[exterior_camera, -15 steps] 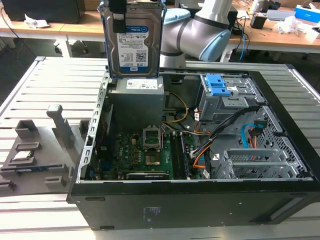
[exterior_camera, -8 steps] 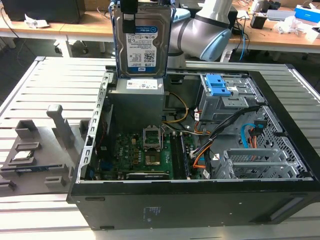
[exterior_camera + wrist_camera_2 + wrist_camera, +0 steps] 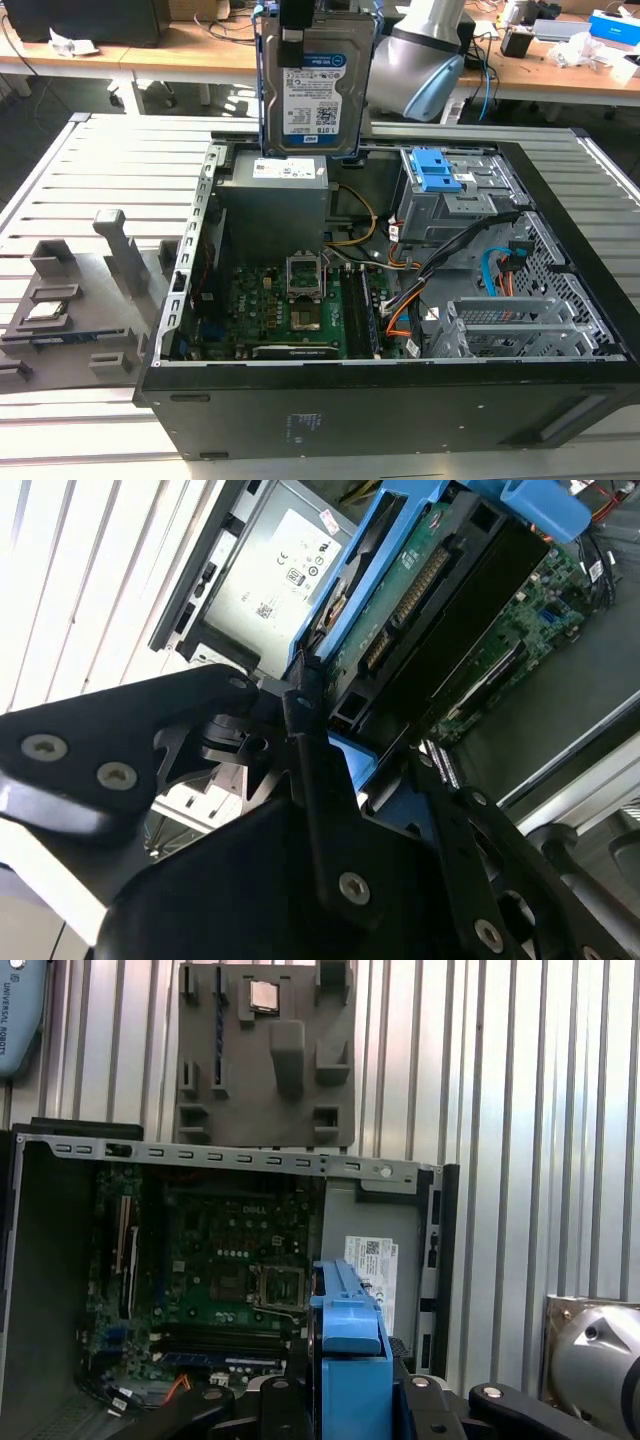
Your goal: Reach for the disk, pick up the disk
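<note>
The disk (image 3: 315,85), a silver-grey hard drive with a white-and-blue label and blue side rails, hangs upright in the air above the back of the open computer case (image 3: 560,290). My gripper (image 3: 297,35) is shut on its upper end. In the second wrist view the black fingers (image 3: 305,730) clamp the end of the disk (image 3: 430,600), whose green circuit board and blue rail face the camera. In the first wrist view the disk's blue rail (image 3: 350,1345) stands edge-on between the gripper's black links, over the case.
Inside the case are a grey power supply (image 3: 275,200), a green motherboard (image 3: 290,310), a drive cage with blue latches (image 3: 438,172) and loose cables. A grey fixture (image 3: 70,300) holding a small chip lies on the slatted table (image 3: 100,170), at the exterior view's left.
</note>
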Controlling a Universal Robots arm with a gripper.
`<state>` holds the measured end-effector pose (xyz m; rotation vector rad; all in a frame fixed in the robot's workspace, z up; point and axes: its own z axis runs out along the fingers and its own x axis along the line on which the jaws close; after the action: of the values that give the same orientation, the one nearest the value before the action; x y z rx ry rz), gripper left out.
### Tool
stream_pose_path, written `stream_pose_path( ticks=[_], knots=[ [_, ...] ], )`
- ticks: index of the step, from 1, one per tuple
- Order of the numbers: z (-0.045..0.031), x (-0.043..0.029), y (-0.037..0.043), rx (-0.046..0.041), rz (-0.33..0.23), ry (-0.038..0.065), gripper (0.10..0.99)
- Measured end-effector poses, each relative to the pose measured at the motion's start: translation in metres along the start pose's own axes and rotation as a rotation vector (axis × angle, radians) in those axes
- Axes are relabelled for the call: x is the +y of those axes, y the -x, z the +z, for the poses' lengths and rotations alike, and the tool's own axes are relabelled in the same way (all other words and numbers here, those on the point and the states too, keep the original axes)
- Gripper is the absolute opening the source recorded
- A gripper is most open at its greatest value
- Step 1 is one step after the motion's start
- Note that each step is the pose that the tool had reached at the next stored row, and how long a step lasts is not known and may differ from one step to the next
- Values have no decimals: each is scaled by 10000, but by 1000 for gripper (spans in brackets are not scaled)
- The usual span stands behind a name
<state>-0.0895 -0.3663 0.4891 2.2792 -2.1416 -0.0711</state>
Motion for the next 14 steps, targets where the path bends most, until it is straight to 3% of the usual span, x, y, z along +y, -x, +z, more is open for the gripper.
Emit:
stream_pose_path(
  ticks=[4,14],
  knots=[
    [-6,-155,-10,-1,0,0,365],
    [-19,-448,-28,0,0,0,365]
  ],
)
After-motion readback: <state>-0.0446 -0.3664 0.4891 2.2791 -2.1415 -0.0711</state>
